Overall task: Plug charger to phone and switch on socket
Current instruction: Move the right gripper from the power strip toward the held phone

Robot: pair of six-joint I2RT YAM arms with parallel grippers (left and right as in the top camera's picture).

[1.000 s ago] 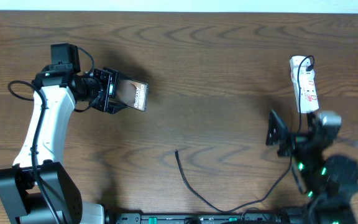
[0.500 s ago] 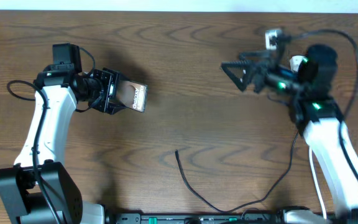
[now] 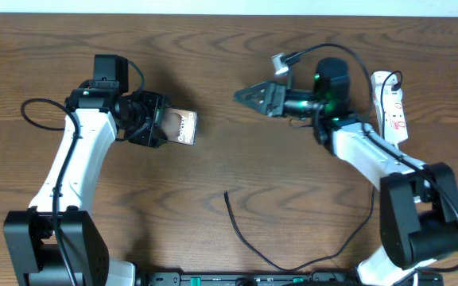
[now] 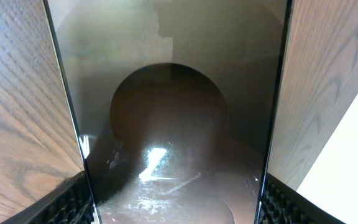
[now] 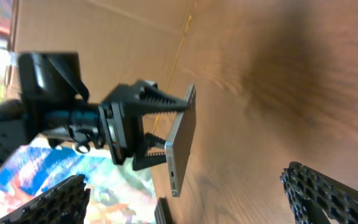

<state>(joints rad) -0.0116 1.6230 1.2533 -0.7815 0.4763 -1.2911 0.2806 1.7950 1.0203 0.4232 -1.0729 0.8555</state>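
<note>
Bronze-brown phone (image 3: 183, 127) clamped in left fingers (image 4: 73, 202); right fingers (image 5: 328, 193) spread

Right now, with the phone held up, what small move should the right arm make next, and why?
Probably lower the right gripper toward the free end of the charger on the table. Its jaws are open and empty, the left gripper grips the phone, and the charger lies unheld.

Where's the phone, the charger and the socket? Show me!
phone (image 3: 184, 127): overhead view, on its brown lettered face.
charger (image 3: 227, 195): overhead view, on its free plug tip.
socket (image 3: 393, 111): overhead view, on the middle of its white body.
</note>
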